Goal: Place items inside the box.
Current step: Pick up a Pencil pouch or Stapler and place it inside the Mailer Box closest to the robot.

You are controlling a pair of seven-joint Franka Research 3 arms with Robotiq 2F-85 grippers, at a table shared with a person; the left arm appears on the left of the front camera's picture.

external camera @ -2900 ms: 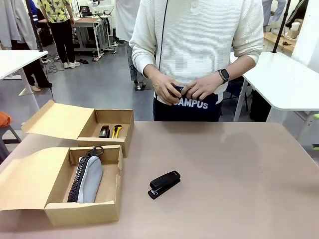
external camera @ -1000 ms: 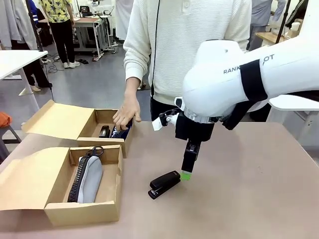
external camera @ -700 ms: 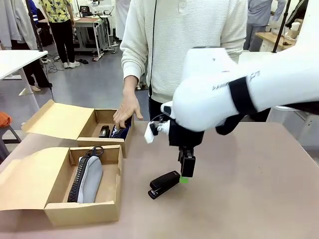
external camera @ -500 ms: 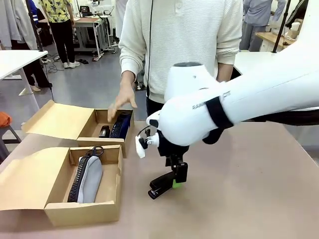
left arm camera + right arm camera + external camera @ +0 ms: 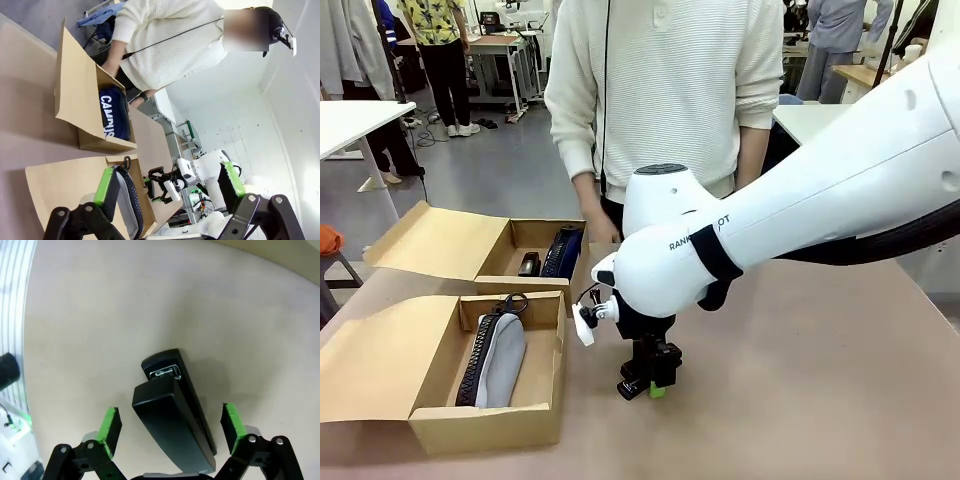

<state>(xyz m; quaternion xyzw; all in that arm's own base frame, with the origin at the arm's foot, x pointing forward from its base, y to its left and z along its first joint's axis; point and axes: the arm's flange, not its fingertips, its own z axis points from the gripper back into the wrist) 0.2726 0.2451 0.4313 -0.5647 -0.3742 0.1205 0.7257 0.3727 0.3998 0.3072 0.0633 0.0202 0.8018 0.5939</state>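
Note:
The black stapler (image 5: 172,415) lies on the table between the green pads of my right gripper (image 5: 171,422). The jaws straddle it with a gap on each side, so the gripper is open. From the front, that gripper (image 5: 655,385) stands low over the stapler (image 5: 631,386), hiding most of it. The grey pencil case (image 5: 498,358) lies in the near box (image 5: 510,425). The navy CAMPUS pouch (image 5: 563,252) stands on edge in the far box (image 5: 525,285), beside a small black item (image 5: 529,264). My left gripper (image 5: 167,180) is open and holds nothing.
A person in a white sweater (image 5: 670,90) stands at the far side of the tan table (image 5: 820,400). Both boxes have their lids folded open to the left. The left wrist view takes in the pouch (image 5: 114,117) and the pencil case (image 5: 129,200).
My right arm swung left and came down until its jaws straddle the stapler. The person's hand left the pouch in the far box and drew back.

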